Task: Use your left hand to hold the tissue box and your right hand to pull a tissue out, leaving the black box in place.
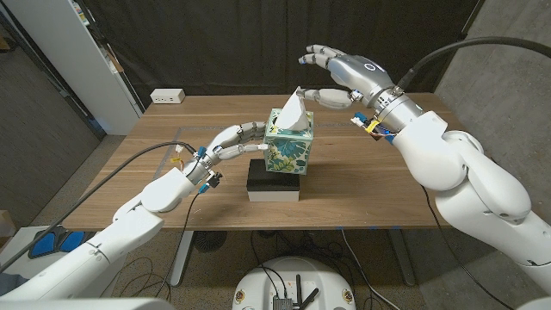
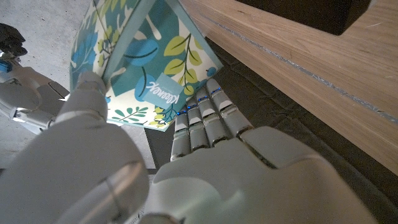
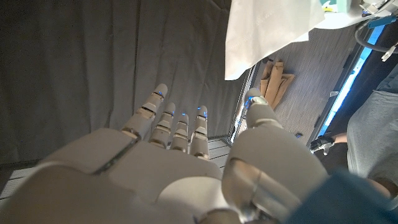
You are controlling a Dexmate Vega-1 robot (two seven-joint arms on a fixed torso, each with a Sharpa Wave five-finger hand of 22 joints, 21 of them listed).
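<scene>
Above the tissue box [image 1: 287,148], gripped by left hand [image 1: 237,141], tissue [image 1: 294,112] upright; just right, right hand [image 1: 337,76] spread, empty, nearer.

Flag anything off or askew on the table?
Nothing spilled or damaged. The teal floral tissue box is held upright above the black-and-white box, a white tissue sticking up from its top. The left hand grips its side; the right hand hovers open beside the tissue.
</scene>
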